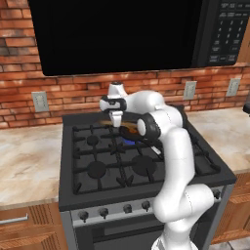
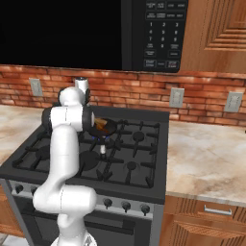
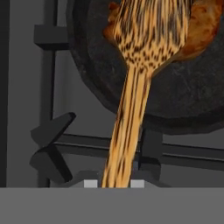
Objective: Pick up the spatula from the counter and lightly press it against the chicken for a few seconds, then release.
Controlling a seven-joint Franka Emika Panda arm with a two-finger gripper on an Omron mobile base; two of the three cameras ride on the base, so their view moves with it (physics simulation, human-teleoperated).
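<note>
Dark pan (image 3: 183, 98) — chicken (image 3: 205, 28) inside, spatula (image 3: 146, 48) over it

Even, flat light falls on my kitchen from no lamp I can place; the brick wall (image 1: 19, 93) and pale surface (image 1: 24, 161) are bright, while the stove (image 1: 71, 193) and the microwave door (image 1: 117, 34) above stay near black without glare. Shadows are faint, and my hand camera shows the spatula (image 3: 148, 43) coarse and blocky, soft at close range.

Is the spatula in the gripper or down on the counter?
In the gripper: the spatula handle rises from between its jaws, blade over the chicken in the pan.
</note>
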